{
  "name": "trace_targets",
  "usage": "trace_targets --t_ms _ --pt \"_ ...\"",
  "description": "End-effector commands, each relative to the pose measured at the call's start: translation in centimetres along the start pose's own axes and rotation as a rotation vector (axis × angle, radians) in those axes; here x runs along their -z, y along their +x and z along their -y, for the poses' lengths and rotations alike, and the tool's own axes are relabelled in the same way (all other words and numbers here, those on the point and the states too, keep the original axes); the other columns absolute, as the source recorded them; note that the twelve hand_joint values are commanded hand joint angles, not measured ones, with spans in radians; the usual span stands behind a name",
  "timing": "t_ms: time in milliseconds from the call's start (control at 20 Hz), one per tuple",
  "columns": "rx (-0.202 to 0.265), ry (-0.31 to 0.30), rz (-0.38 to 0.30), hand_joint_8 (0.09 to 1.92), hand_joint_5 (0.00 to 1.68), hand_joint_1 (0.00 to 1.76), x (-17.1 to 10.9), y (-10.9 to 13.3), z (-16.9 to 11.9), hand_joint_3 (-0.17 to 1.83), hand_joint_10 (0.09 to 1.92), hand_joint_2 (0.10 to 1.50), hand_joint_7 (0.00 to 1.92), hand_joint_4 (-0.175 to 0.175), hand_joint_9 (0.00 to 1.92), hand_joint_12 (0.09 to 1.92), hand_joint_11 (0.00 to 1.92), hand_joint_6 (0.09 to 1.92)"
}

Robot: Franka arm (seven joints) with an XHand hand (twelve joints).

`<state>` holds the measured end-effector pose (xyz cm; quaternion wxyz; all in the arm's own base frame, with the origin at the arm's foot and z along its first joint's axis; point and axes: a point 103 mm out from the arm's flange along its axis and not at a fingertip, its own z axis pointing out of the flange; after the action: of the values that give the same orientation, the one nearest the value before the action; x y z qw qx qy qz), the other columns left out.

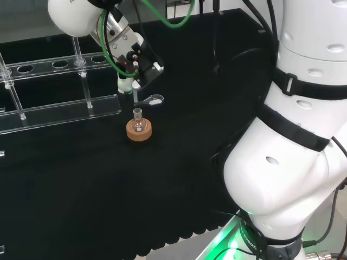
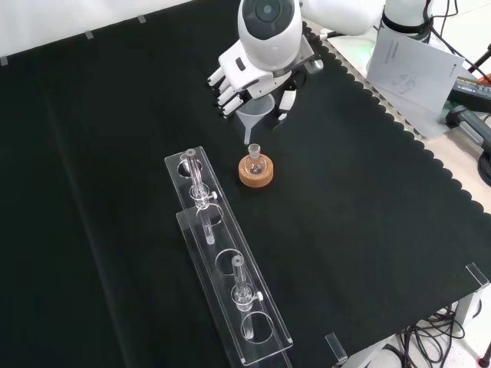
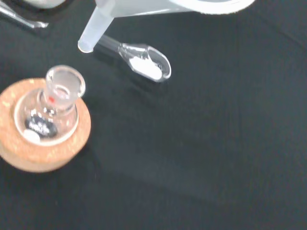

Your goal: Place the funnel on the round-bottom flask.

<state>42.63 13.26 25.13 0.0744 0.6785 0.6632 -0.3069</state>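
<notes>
The hand (image 2: 234,80) has its fingers curled round the clear funnel (image 2: 255,115) and holds it upright, spout down, in the air. In the front view the spout tip hangs just above the neck of the round-bottom flask (image 2: 255,160), apart from it. The flask stands in a cork ring (image 2: 255,173) and holds a small dark piece at its bottom. Just beyond, in the head view, lies a glass scoop (image 1: 150,100) with white powder.

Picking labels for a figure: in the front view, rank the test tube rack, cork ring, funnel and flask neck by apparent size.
1. Test tube rack
2. Cork ring and funnel: look alike, and the funnel is held higher, so unranked
3. Flask neck
</notes>
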Motion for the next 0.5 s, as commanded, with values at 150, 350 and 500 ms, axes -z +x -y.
trace_targets --t_ms 150,350,500 --pt "-0.006 0.041 0.018 0.84 0.62 0.77 -1.6 -0.7 0.51 0.56 0.66 0.75 0.62 -0.045 0.89 1.31 0.46 0.77" --pt "-0.004 0.026 0.024 0.84 0.62 0.77 -1.61 -0.72 0.5 0.56 0.66 0.75 0.62 -0.045 0.89 1.31 0.46 0.77" --pt "-0.005 0.022 0.011 0.84 0.62 0.77 -1.57 -0.75 0.51 0.56 0.66 0.75 0.62 -0.046 0.89 1.31 0.46 0.77"
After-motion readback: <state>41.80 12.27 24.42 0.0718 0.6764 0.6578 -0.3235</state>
